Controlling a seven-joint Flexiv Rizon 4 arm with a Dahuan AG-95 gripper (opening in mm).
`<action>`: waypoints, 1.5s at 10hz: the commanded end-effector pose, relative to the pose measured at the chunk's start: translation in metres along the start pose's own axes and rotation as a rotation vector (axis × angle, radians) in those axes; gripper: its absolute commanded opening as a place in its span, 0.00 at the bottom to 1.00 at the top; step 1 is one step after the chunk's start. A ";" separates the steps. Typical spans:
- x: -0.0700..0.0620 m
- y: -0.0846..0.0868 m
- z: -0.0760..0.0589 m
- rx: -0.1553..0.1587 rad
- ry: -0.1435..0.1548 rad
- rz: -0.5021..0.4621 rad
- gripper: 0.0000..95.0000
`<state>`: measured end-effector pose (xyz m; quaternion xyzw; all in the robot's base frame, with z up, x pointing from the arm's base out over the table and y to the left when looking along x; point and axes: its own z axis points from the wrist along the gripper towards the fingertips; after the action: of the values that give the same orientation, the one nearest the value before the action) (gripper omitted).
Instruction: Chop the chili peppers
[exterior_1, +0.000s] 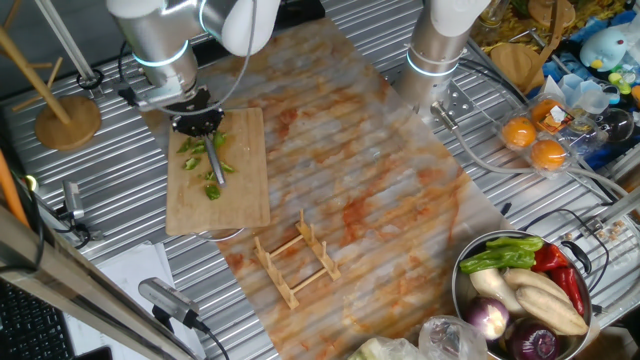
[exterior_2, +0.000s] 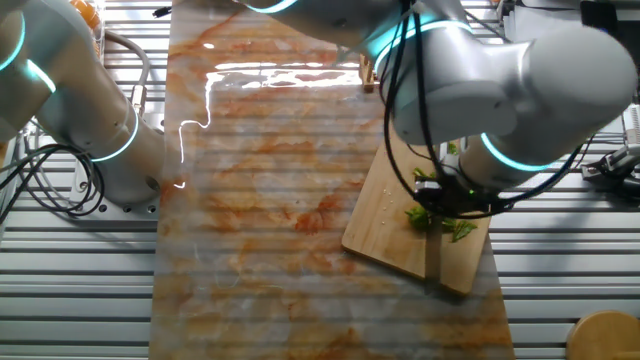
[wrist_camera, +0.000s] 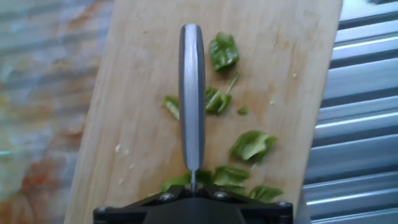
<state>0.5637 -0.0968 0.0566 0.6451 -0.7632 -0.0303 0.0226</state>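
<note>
At the far left of one fixed view a wooden stand (exterior_1: 62, 110) is sitting on the ribbed metal counter (exterior_1: 330, 30). Just to its right, the bamboo cutting board (exterior_1: 225, 190) is lying on the edge of a marbled orange mat (exterior_1: 380, 180), and the chili peppers (exterior_1: 215, 155), already cut into several bright green chunks, are lying scattered over the board's upper half. The pincer (exterior_1: 196, 122) is hanging directly above them, clamping a knife (exterior_1: 214, 165) whose handle is pointing down the board above the pieces; in the hand view the metal handle is showing, with chunks (wrist_camera: 252, 144) lying on both sides of it, more on the right. Further right, a small wooden rack (exterior_1: 298, 258) is standing on the mat. Beyond it a second arm's base (exterior_1: 440, 45) is rising from the counter, with oranges in a clear tray (exterior_1: 535, 140) near it. At the lower right a metal bowl (exterior_1: 462, 290) is holding mixed vegetables (exterior_1: 530, 290).
</note>
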 end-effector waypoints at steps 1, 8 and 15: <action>-0.003 -0.003 0.020 0.013 -0.004 -0.012 0.00; 0.031 0.019 0.010 0.070 0.012 -0.045 0.00; 0.038 0.016 0.015 0.058 -0.018 -0.025 0.00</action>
<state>0.5365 -0.1327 0.0542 0.6537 -0.7567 -0.0109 -0.0019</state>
